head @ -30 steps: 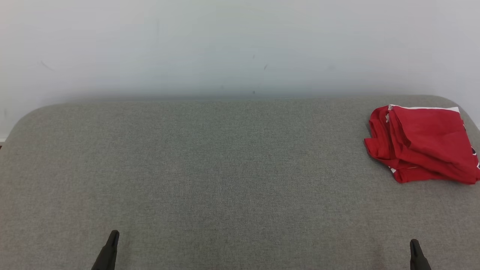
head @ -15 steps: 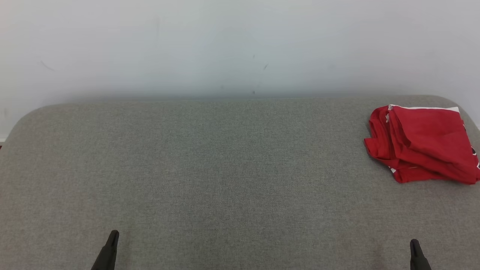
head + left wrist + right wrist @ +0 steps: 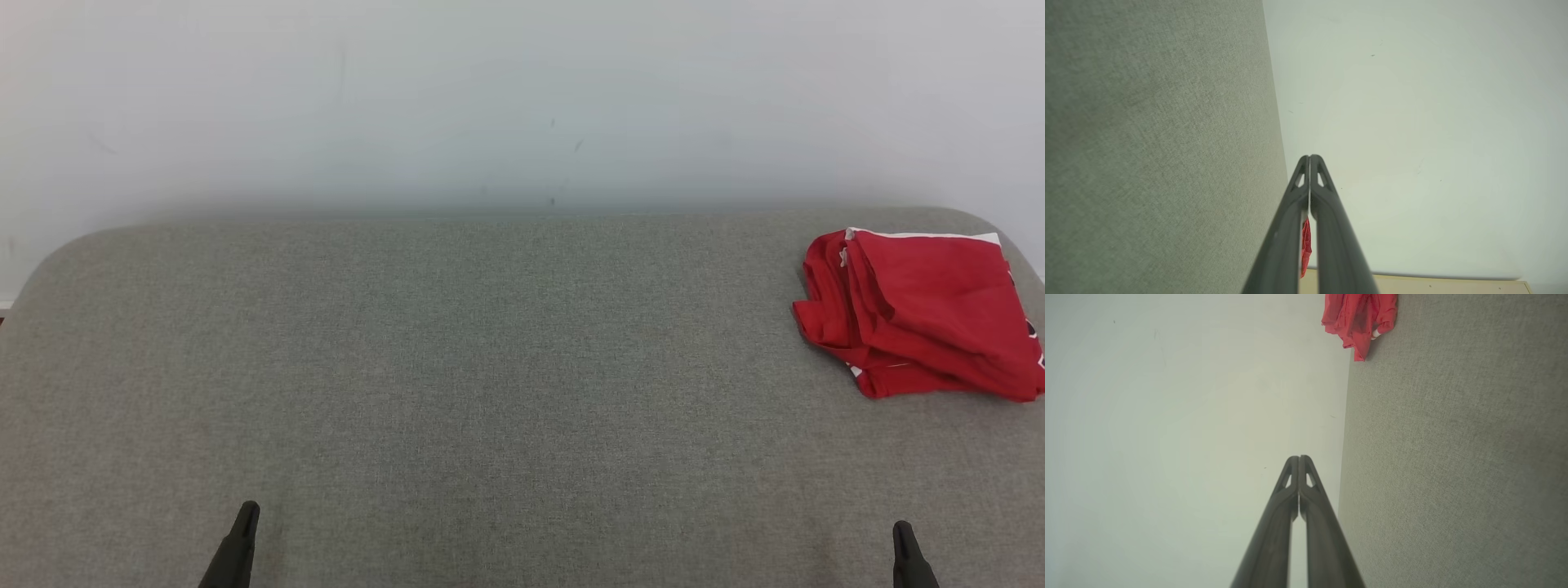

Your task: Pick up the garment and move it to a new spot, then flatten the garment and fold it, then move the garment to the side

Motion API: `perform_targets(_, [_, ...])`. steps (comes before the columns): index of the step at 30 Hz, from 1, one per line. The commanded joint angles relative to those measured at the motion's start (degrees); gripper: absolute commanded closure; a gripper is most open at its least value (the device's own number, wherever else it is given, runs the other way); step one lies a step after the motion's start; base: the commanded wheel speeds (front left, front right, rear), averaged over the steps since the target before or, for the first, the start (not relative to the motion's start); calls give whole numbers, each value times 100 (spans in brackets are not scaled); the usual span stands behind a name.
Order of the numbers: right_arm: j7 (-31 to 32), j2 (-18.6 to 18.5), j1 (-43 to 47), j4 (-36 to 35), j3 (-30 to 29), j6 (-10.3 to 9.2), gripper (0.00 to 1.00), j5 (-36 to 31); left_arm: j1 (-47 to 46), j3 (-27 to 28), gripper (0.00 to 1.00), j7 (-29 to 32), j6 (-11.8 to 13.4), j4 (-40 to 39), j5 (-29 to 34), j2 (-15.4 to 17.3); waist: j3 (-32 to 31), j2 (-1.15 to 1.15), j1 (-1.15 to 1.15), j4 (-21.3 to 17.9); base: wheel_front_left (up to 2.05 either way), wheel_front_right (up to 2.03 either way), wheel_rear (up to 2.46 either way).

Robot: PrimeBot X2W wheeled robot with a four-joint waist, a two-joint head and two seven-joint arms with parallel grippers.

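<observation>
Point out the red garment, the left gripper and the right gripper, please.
red garment [image 3: 922,314]: head view, middle of the bunched cloth.
left gripper [image 3: 248,511]: head view, closed fingertips.
right gripper [image 3: 900,529]: head view, closed fingertips.

right gripper: jaws pressed together | red garment: rumpled on grey cushion, beside wall

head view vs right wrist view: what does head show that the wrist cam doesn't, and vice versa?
Head view adds: left gripper at lower left, and nearly the whole red garment, white edge on its far side, at the far right of the grey surface. Right wrist view adds: right gripper close up, fingers shut tip to tip, holding nothing. Shared: garment, surface, pale wall, right gripper.
</observation>
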Motion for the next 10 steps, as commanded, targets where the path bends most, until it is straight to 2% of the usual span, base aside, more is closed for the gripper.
perform_targets(1, [21, 8, 51, -4, -16, 6, 100, 3, -73, 17, 100, 11, -21, -26, 41, -17, 0, 0, 0, 0, 0, 0, 0])
perform_targets(10, [23, 10, 51, -4, -17, 6, 100, 2, -74, 22, 100, 15, -21, -25, 48, -22, 0, 0, 0, 0, 0, 0, 0])
